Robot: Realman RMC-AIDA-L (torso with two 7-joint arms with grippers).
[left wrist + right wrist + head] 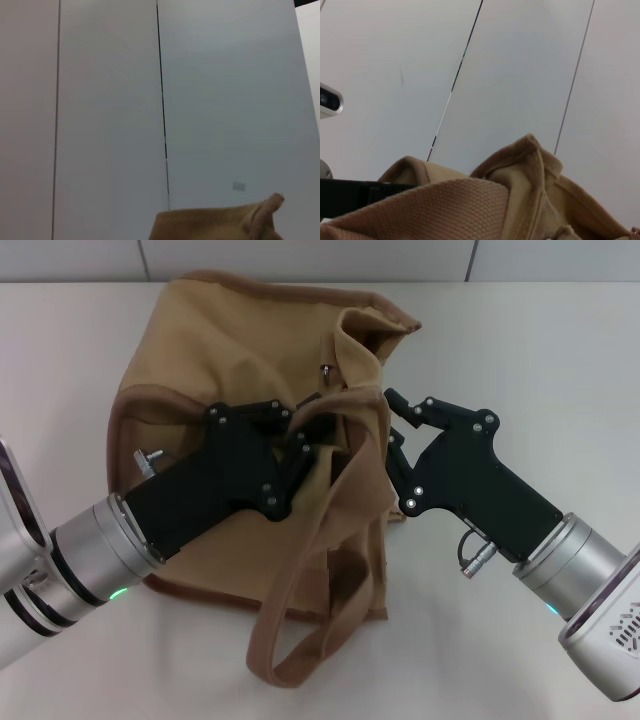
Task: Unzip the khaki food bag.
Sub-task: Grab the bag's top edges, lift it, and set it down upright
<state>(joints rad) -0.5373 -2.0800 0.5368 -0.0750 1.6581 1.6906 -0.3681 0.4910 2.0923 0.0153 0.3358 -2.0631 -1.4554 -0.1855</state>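
The khaki food bag point(230, 350) lies on the white table in the middle of the head view, its top rumpled and a silver pull point(325, 370) showing near the top. One wide loop handle point(300, 640) trails toward the front. My left gripper point(297, 437) lies over the bag's middle, shut on a fold of fabric by the handle. My right gripper point(391, 417) is at the bag's right edge, closing on the fabric there. The bag's fabric also shows in the left wrist view point(215, 225) and in the right wrist view point(470, 205).
The white table point(540, 350) spreads to both sides of the bag. A panelled wall point(300, 258) stands behind it. Both arms reach in from the front corners, and the left one crosses over the bag.
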